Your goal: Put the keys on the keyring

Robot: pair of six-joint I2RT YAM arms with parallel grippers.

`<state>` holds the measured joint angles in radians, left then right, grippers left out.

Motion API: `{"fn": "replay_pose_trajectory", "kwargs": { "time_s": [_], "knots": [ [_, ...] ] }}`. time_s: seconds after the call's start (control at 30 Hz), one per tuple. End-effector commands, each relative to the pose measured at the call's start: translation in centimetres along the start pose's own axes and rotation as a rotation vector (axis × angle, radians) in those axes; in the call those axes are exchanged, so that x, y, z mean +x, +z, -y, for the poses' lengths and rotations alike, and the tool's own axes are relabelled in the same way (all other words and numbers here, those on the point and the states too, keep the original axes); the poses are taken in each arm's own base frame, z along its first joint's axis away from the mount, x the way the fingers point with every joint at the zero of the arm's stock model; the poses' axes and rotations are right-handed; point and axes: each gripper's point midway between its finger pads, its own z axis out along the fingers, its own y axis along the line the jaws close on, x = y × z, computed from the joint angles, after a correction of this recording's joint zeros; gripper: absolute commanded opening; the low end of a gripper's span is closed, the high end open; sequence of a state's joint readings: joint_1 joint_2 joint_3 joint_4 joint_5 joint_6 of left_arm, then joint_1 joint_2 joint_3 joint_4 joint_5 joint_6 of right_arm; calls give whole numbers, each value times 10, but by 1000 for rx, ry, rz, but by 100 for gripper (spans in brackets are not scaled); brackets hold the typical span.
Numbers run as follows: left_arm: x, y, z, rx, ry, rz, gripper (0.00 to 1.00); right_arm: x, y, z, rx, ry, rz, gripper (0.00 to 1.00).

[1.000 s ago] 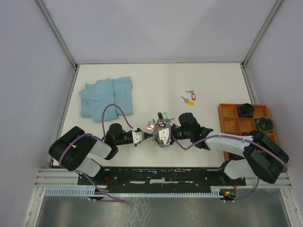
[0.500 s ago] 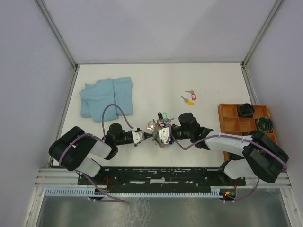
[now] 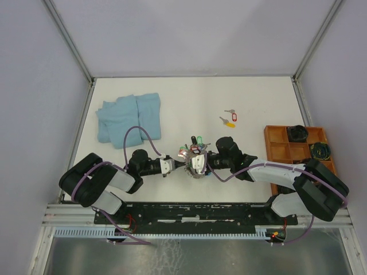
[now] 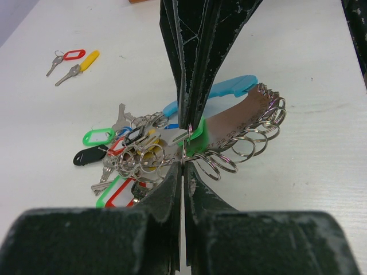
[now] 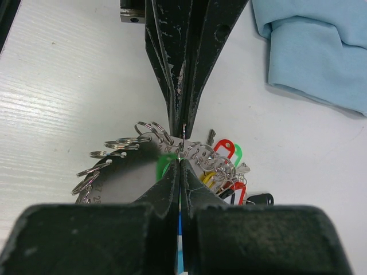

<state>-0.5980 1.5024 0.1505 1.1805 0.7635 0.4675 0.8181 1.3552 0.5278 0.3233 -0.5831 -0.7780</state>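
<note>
left hand and right hand meet tip to tip, both pinched tight on a thin silver split ring of the brown ring-lined strip. silver keys with coloured plastic tags lie bunched against it on the white bench.

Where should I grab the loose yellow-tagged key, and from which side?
Grip the yellow-tagged key by its plastic tag, probably from straight above, across its narrow width: it lies flat and the tag is bulkier than the blade. The red-tagged key lies close beside.

Silver keys with green, red, yellow tags, light-blue cloth, orange tray
</note>
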Motion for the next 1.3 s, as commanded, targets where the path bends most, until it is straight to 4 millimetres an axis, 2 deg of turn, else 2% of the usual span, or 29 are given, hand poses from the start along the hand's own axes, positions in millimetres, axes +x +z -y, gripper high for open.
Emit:
{"fn": "replay_pose_trajectory", "kwargs": {
  "time_s": [0.0, 1.27],
  "knots": [
    [-20, 2, -5, -4, 76, 70, 3, -13, 2, 9, 25, -11, 42, 0],
    [-20, 3, -6, 1, 65, 66, 3, -9, 1, 13, 57, 11, 25, 1]
  ]
}}
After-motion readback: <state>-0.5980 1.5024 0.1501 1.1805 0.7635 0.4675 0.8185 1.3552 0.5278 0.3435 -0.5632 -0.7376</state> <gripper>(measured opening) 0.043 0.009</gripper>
